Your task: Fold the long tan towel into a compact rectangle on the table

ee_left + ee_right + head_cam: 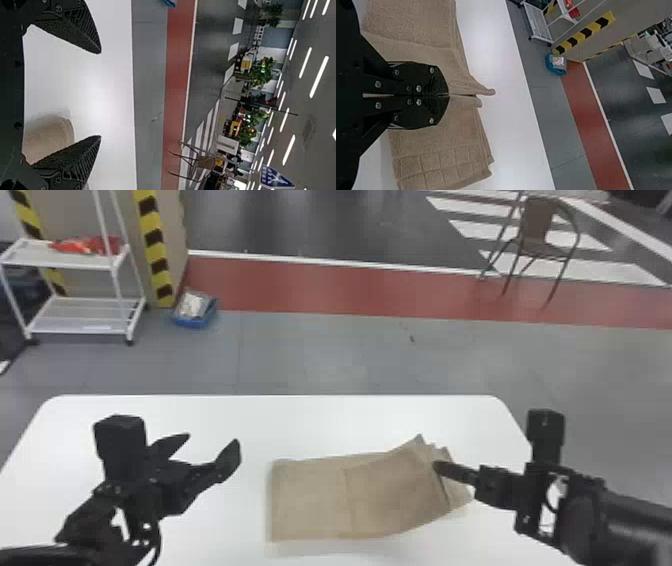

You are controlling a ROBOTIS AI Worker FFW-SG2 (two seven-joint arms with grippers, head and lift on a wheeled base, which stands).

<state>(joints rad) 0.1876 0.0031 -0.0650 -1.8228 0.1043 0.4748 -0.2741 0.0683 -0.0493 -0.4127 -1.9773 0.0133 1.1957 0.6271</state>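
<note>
The tan towel lies on the white table, from about the middle toward the right side. It is folded in layers: its left end is rather straight, but at the right end the layers do not match well, and one corner points to the far edge of the table.

The right gripper comes in from the right, above this uneven end, and covers part of the cloth. In the right wrist view, the fingers of this gripper are pressed together and pinch a raised fold of the towel; near it, a woven pattern of squares is visible. The left gripper is at the left of the towel, apart from it, with its fingers spread widely and nothing between them.

On the floor behind the table, at the left, stands a white shelf cart with a red thing on its upper shelf. Beside the cart is a column with yellow and black stripes, and near its foot a blue container with something pale inside. At the far right stands a brown chair. A red strip crosses the floor behind.
</note>
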